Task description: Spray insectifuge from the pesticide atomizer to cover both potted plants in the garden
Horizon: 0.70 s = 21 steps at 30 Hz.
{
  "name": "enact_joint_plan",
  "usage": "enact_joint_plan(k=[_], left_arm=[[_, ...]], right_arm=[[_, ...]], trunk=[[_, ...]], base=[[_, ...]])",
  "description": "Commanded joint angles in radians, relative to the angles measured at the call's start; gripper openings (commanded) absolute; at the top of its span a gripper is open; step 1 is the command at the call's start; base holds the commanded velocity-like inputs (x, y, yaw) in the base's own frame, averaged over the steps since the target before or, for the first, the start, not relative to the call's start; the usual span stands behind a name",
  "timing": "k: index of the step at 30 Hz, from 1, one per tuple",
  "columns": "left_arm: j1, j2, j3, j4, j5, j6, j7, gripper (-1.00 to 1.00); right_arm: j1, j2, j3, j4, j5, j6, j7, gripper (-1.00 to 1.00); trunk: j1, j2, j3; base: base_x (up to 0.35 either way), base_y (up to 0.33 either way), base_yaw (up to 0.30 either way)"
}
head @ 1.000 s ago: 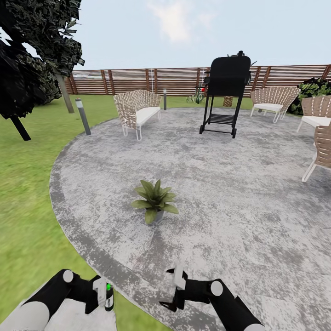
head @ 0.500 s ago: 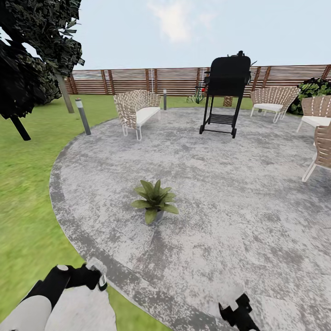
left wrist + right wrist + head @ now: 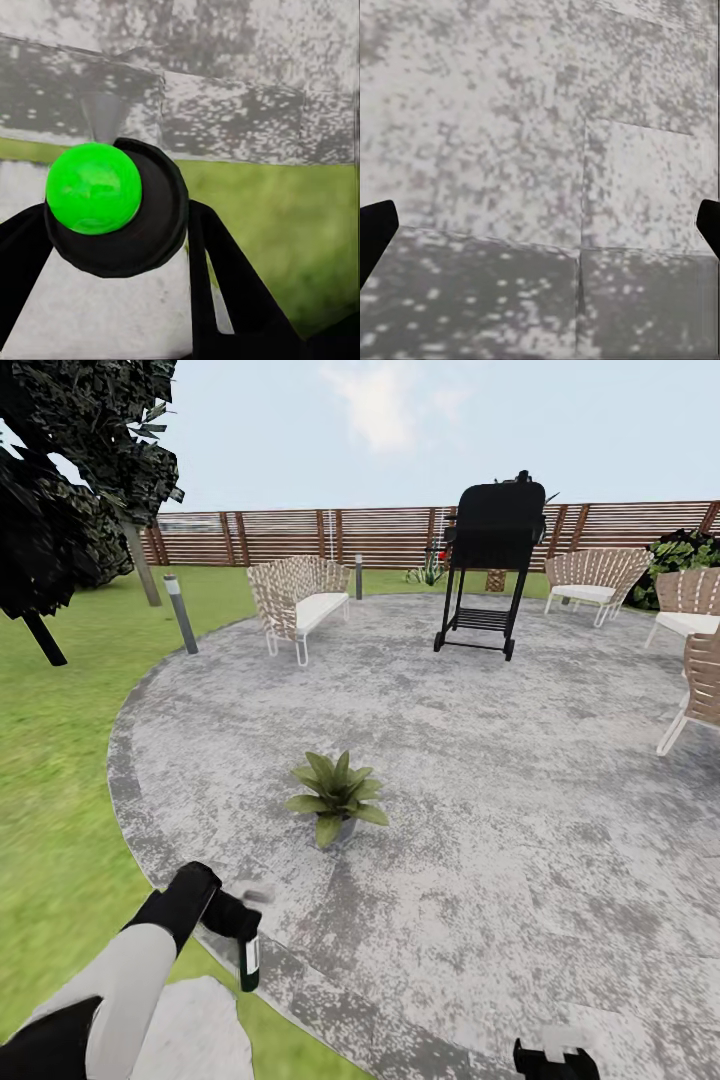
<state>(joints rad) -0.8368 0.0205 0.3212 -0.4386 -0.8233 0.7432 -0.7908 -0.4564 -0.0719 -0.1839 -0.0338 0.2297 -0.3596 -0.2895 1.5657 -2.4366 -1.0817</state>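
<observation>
Left tool point(image 3: 240, 922): clenched on the atomizer point(image 3: 249, 960), which hangs over the patio point(image 3: 520, 780) edge, short of the plant point(image 3: 336, 794).
Right tool point(image 3: 553, 1055): fingers spread wide, holding nothing.
Technique: bring the nozzle close above the rosette and aim it at the leaves before spraying.
Count: one plant, one atomizer.

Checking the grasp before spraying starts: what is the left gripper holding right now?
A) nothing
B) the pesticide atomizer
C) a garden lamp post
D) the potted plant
B: in the head view the left gripper is closed around the dark pesticide atomizer, short of the potted plant.
</observation>
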Motion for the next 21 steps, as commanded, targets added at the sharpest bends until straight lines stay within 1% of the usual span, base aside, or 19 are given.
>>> enact_joint_plan(k=[1,3,4,6,8,11,14,17,21], left_arm=[[-0.003,-0.008,-0.021,-0.001,-0.012,0.01,-0.025,-1.0],[-0.005,-0.016,-0.06,0.0,-0.01,0.028,-0.043,-1.0],[-0.007,-0.021,-0.078,-0.001,-0.008,0.065,-0.05,-1.0],[-0.026,-0.026,-0.096,-0.004,-0.009,0.152,-0.056,-1.0],[-0.044,-0.027,-0.1,-0.004,-0.012,0.189,-0.057,-1.0],[-0.055,-0.026,-0.103,-0.005,-0.013,0.209,-0.057,-1.0],[-0.057,-0.029,-0.102,-0.005,-0.013,0.213,-0.057,-1.0],[-0.057,-0.033,-0.102,-0.005,-0.012,0.214,-0.058,-1.0],[-0.056,-0.031,-0.102,-0.005,-0.013,0.214,-0.056,-1.0]], right_arm=[[-0.001,-0.002,-0.009,0.001,0.01,-0.004,-0.006,1.0],[-0.001,-0.002,-0.009,0.0,0.008,-0.003,-0.008,1.0],[-0.001,0.001,-0.009,0.001,0.007,-0.003,-0.009,1.0],[-0.001,0.003,-0.01,0.001,0.007,-0.003,-0.009,1.0],[-0.001,-0.001,-0.011,0.0,0.007,-0.003,-0.01,1.0],[-0.001,-0.002,-0.011,0.0,0.007,-0.003,-0.01,1.0],[-0.001,-0.003,-0.011,0.0,0.007,-0.003,-0.009,1.0],[-0.001,-0.003,-0.012,-0.002,0.007,-0.002,-0.009,1.0],[-0.001,-0.004,-0.013,-0.002,0.007,-0.003,-0.008,1.0]], trunk=[[0.0,0.0,-0.001],[0.0,0.0,-0.001],[0.0,0.0,-0.001],[0.0,0.0,-0.001],[0.0,0.0,-0.001],[0.0,0.0,-0.001],[0.0,0.0,-0.001],[0.0,0.0,-0.001],[0.0,0.0,-0.001]], base=[[0.0,0.0,0.0],[0.0,0.0,0.0],[0.0,0.0,0.0],[0.0,0.0,-0.089],[0.0,0.0,-0.207],[0.0,0.0,-0.252],[0.068,-0.009,-0.255],[0.247,-0.121,-0.089],[0.27,-0.207,-0.01]])
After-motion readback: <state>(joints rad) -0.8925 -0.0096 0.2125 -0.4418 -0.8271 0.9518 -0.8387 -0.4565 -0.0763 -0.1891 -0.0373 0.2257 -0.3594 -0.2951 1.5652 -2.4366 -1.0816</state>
